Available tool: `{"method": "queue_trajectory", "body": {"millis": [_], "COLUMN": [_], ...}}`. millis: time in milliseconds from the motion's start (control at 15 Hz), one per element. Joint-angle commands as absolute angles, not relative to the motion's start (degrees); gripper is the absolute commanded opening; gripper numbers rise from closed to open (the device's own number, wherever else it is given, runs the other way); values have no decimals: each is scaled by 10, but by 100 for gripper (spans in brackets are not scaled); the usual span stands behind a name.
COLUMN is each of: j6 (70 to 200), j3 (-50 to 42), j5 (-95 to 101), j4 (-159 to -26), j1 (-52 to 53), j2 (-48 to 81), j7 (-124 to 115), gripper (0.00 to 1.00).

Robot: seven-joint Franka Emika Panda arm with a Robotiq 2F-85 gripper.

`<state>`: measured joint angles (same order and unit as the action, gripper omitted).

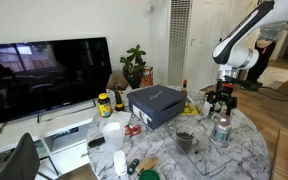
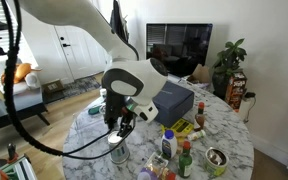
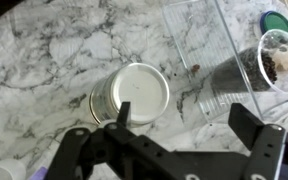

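My gripper [image 3: 184, 120] is open, hanging over the marble table [image 3: 54, 50] with nothing between its fingers. In the wrist view a jar with a white lid [image 3: 136, 95] stands just under the left finger [image 3: 122, 112]. A clear plastic cup [image 3: 234, 85] with dark bits in it lies by the right finger [image 3: 248, 125]. In both exterior views the gripper [image 1: 221, 100] [image 2: 119, 125] hovers a little above the white-lidded jar [image 1: 221, 131] [image 2: 119, 152], apart from it. The clear cup [image 1: 185, 139] stands beside the jar.
A blue box [image 1: 156, 105] [image 2: 170, 100] sits mid-table. Bottles and jars [image 2: 170, 146] crowd one side, with a small bowl [image 2: 216, 158]. A green lid [image 3: 276, 20] lies past the cup. A TV [image 1: 44, 75] and a plant [image 1: 134, 65] stand behind the table.
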<state>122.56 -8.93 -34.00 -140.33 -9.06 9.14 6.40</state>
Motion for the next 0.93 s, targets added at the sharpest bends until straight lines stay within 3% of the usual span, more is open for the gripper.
{"method": "queue_trajectory", "body": {"millis": [0,867], "j6": [1172,1014], "j3": [-92,-94], "j5": [-321,-332], "j4": [-1358,-1246], "j1": [-104,-148], "j2": [157,300], "j7": [13,-1], "gripper": [100,100]}}
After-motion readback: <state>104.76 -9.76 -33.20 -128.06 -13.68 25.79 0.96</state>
